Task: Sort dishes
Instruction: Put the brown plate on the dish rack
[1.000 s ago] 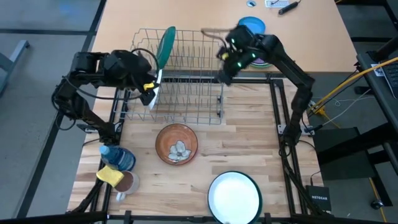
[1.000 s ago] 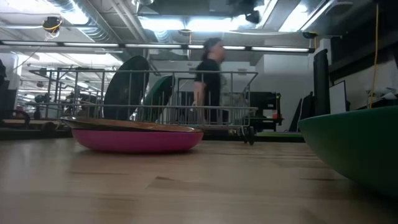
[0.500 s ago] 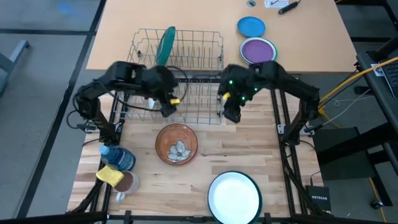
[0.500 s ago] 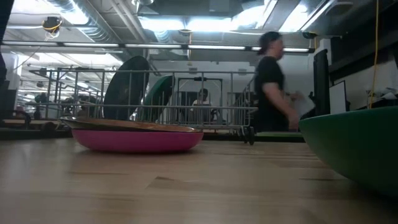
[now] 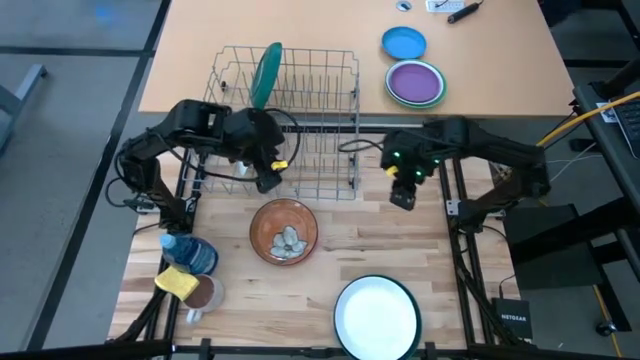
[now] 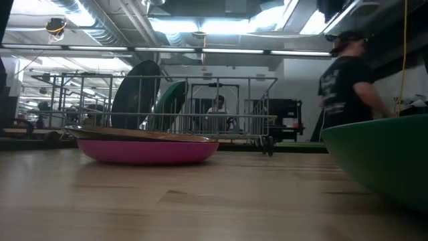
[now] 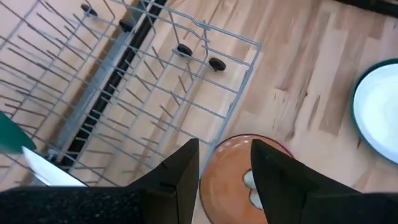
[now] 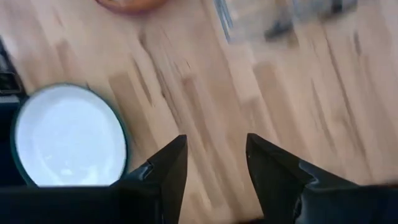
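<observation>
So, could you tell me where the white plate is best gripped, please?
Probably at its green rim. The white plate lies flat on the table, so only the raised edge offers a hold. The open right gripper hangs nearest; come down on the rim's near side, one finger inside, one outside.

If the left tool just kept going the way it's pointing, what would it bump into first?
Probably the brown bowl: it sits straight ahead between the left tool's open fingers, just past the rack's edge. Depth is hard to judge.

Bright ceiling strip lights (image 6: 200, 27) over a workshop (a person (image 6: 344, 84) passing); grey floor (image 5: 70, 110) around the table.
</observation>
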Tool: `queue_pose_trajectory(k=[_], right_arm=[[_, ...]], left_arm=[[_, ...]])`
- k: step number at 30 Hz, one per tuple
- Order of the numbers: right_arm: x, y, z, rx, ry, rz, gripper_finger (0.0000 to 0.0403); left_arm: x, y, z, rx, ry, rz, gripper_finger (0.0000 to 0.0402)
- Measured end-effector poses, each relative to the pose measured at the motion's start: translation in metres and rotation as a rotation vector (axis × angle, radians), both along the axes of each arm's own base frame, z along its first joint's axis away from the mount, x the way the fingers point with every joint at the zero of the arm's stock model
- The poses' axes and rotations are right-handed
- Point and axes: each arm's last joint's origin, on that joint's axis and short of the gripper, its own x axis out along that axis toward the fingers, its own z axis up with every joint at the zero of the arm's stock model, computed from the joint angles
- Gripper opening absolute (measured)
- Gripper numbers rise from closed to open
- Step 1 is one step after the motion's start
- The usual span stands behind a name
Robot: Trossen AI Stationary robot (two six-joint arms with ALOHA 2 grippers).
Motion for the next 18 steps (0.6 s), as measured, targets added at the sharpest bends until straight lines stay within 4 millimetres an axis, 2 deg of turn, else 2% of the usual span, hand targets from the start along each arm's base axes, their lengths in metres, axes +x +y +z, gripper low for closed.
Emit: queue_pose_trajectory(k=[3, 7, 13, 18], right_arm=[[-0.016, 0.003, -0.019, 0.053, 0.025, -0.043, 0.0168], [-0.026, 0.006, -0.044, 0.128, -0.007, -0.034, 0.0168], [-0.023, 0.009, -0.076, 0.225, -0.025, 0.0, 0.0168], [-0.022, 0.009, -0.095, 0.218, -0.01, 0.05, 0.0168]], left_arm=[[0.003, -0.003, -0.005, -0.022, 0.012, 0.019, 0.0134], [0.01, -0.012, -0.018, -0.067, 0.036, 0.056, 0.0134], [0.025, -0.036, -0.045, -0.179, 0.061, 0.161, 0.0134], [0.03, -0.059, -0.07, -0.344, 0.135, 0.192, 0.0134]])
